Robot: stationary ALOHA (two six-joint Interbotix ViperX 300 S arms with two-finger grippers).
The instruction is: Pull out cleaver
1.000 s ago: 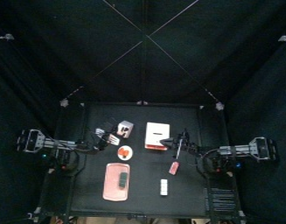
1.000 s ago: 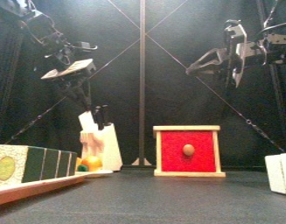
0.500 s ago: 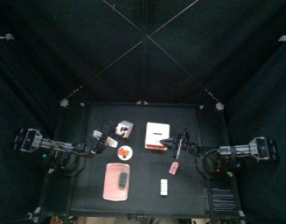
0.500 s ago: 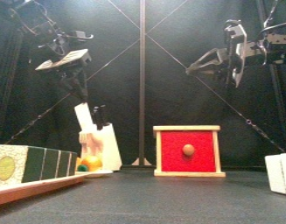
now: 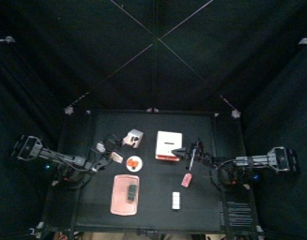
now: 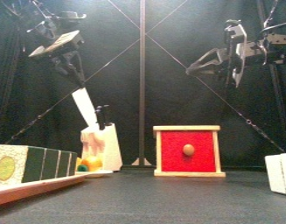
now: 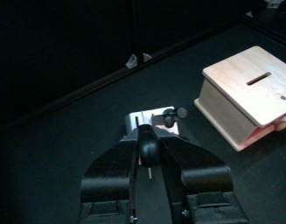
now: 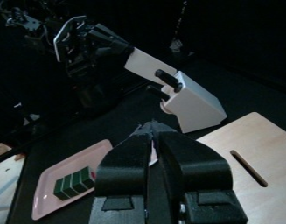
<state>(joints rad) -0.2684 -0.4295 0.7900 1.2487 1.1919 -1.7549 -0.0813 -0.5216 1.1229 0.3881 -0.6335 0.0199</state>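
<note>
left gripper [image 6: 66, 59] clamped on white-bladed cleaver [image 6: 83, 107] | blade higher than 1 s ago, nearly clear of white knife block [image 6: 101, 145] | right gripper [image 8: 153, 131] closed, empty, raised

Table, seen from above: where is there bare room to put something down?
Bare: the table strip behind the knife block and wooden box, and the front patch between the white block and black rack. Crowded: left of middle, where knife block, plate and pink tray sit close and the left gripper holds the cleaver.
</note>
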